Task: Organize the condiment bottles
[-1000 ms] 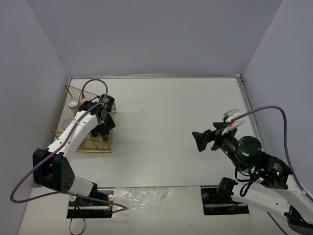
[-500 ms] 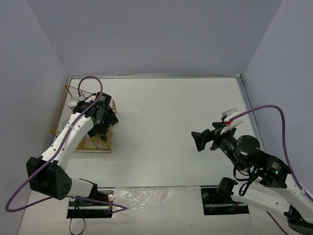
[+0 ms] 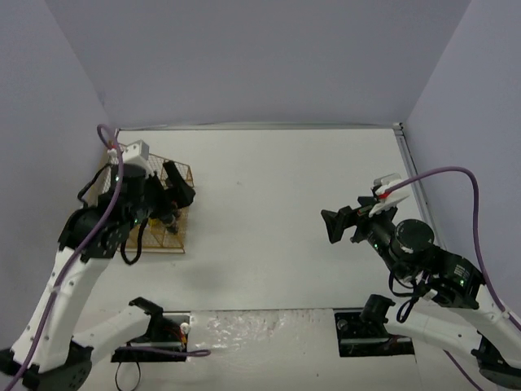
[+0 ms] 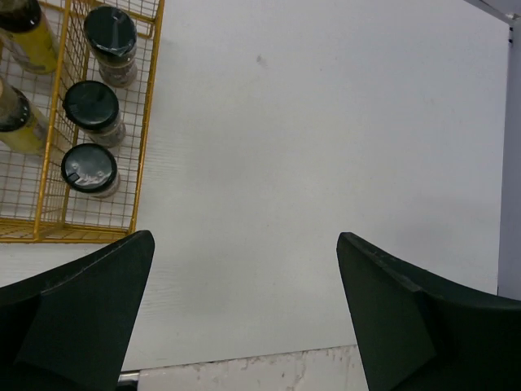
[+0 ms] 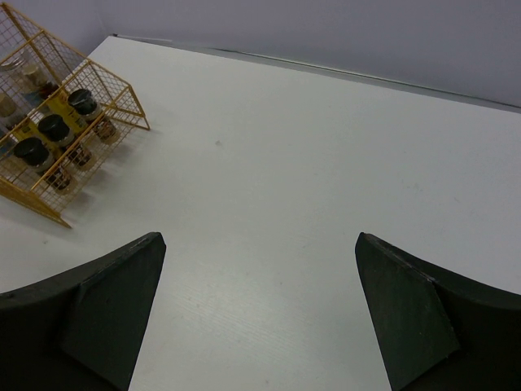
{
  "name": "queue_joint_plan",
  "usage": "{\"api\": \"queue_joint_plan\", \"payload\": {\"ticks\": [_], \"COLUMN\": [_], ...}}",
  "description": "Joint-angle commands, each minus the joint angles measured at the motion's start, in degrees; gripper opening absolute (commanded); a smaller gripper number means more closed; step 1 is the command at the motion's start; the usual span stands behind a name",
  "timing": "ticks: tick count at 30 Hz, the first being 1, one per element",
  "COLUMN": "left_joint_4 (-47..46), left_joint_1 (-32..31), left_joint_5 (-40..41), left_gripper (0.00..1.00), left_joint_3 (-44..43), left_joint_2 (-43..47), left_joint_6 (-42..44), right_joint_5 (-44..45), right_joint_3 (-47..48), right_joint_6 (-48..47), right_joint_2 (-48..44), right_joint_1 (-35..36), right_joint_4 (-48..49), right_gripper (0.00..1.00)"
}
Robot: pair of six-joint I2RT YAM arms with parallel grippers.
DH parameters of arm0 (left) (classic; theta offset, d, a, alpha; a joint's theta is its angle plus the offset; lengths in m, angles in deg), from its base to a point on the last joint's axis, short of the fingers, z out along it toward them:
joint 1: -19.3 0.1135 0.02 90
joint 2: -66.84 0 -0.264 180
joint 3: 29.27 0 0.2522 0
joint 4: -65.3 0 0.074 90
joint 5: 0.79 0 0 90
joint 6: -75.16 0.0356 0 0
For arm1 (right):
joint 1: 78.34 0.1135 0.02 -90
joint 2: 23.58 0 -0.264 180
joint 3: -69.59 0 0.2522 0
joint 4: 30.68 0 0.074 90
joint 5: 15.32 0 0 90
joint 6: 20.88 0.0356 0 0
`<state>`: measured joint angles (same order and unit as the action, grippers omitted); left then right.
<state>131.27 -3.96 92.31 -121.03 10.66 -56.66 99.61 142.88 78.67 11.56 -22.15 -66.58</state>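
The condiment bottles stand in a gold wire rack point(image 4: 49, 224) at the table's left. In the left wrist view, three dark black-capped jars point(image 4: 91, 106) line its right column, with slim yellow-filled bottles point(image 4: 24, 32) to their left. The right wrist view shows the jars point(image 5: 53, 126) and a pale bottle point(image 5: 16, 69) behind them. My left gripper point(image 4: 244, 269) is open and empty, raised above the table just right of the rack, and it hides most of the rack in the top view point(image 3: 179, 187). My right gripper point(image 5: 260, 244) is open and empty, held over the table's right side point(image 3: 334, 226).
The rack point(image 3: 172, 243) sits against the left wall. The grey walls enclose the table on three sides. A metal rail point(image 3: 411, 183) runs along the right edge. The arm bases and purple cables sit at the near edge.
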Motion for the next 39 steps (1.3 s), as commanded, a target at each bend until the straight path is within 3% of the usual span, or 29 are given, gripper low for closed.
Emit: {"api": "queue_joint_plan", "payload": {"ticks": [1,7,15,25,39], "left_joint_4": [-1.5,4.9,13.7,20.0,21.7], "left_joint_1": [-0.5,-0.5,-0.5,-0.5,-0.5], "left_joint_5": [0.5,3.8,7.9,11.4,13.3], "left_gripper": [0.92,0.95,0.97,0.97,0.97], "left_joint_3": [2.7,7.9,6.9,8.9,13.1], "left_joint_2": [9.5,20.3,29.8,37.5,42.5], "left_joint_6": [11.1,14.9,17.4,16.2,12.4], "right_joint_5": [6.4,9.5,10.1,13.2,11.9], "right_joint_3": [1.5,0.3,0.1,-1.2,-2.1], "right_joint_6": [0.9,0.1,-1.3,0.6,1.3], "right_joint_2": [-0.3,-3.9,-8.9,-13.0,-11.4], "right_joint_1": [-0.2,-0.2,-0.2,-0.1,-0.1], "right_joint_4": [3.3,3.2,0.1,-1.5,-1.8], "right_gripper": [1.0,1.0,1.0,1.0,1.0]}}
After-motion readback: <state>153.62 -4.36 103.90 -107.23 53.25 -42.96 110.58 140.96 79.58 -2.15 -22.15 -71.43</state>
